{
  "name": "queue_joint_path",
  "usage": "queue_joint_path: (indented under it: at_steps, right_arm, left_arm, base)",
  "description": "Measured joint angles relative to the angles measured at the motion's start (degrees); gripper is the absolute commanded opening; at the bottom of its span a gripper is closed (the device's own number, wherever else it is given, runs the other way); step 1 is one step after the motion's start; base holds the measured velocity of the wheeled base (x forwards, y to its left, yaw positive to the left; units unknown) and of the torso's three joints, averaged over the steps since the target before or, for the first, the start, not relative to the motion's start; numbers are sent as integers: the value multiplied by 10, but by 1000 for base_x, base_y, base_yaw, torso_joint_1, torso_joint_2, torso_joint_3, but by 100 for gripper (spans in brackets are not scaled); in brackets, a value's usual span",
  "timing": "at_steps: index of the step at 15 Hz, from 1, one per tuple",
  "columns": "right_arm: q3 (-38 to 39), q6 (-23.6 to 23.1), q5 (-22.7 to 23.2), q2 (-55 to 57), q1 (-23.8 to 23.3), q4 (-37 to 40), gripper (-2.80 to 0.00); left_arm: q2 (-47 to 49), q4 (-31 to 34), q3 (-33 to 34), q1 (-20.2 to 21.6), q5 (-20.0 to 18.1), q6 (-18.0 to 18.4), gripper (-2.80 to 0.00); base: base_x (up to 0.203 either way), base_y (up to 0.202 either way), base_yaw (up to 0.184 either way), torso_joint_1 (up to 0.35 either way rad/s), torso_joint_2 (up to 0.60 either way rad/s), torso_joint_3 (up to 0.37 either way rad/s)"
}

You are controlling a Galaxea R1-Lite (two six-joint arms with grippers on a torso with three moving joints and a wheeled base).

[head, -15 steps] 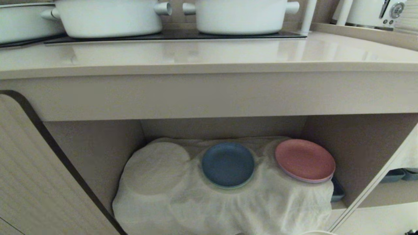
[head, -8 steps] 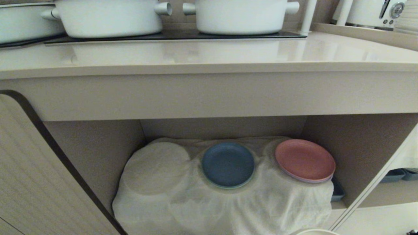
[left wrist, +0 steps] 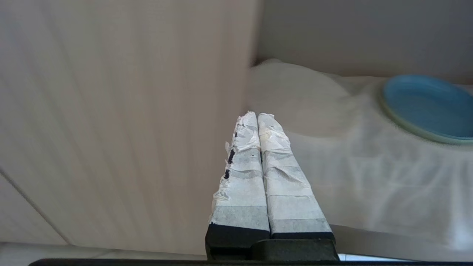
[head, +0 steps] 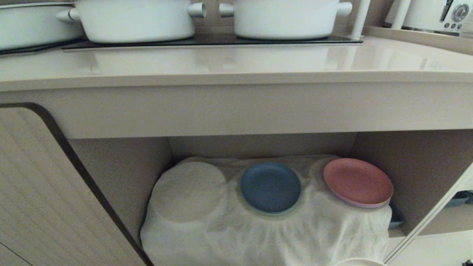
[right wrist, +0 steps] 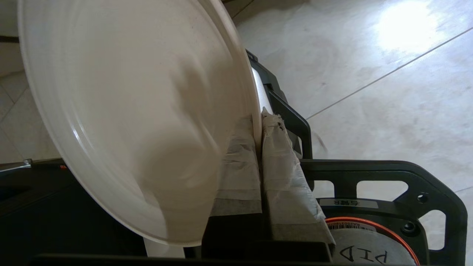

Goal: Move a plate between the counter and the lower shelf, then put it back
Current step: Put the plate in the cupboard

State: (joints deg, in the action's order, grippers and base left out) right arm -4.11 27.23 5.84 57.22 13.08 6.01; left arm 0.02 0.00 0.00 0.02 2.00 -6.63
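Fingers (right wrist: 240,155) of the right gripper (right wrist: 257,122) clamped on the rim of the plate (right wrist: 129,111), one pad on each face; the disc stands away from the fingertips and tilts on edge over the tiled floor (right wrist: 369,92) and the robot's base. In the head view only a sliver of plate (head: 360,262) shows, at about 5 o'clock, low and in front of the lower shelf (head: 258,229). From there the shelf opening lies toward 11 o'clock, the counter (head: 236,62) toward 12. Blue plate (head: 271,187) at centre and pink plate (head: 357,181) at 3 o'clock on the cloth; the bare cloth lies at 9 o'clock. Left gripper (left wrist: 257,116) pressed together, empty, near the shelf's left side. Right arm is the nearer, being the carrier
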Motion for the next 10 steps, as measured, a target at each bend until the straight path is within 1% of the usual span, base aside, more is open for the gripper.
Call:
queue_joint_path:
  at_steps: [10]
  right_arm:
    - [-1, -1, 1, 1, 0, 0, -280]
  left_arm:
    - [0, 0, -1, 0, -1, -1, -280]
  base:
    - [0, 197, -1, 3, 3, 3]
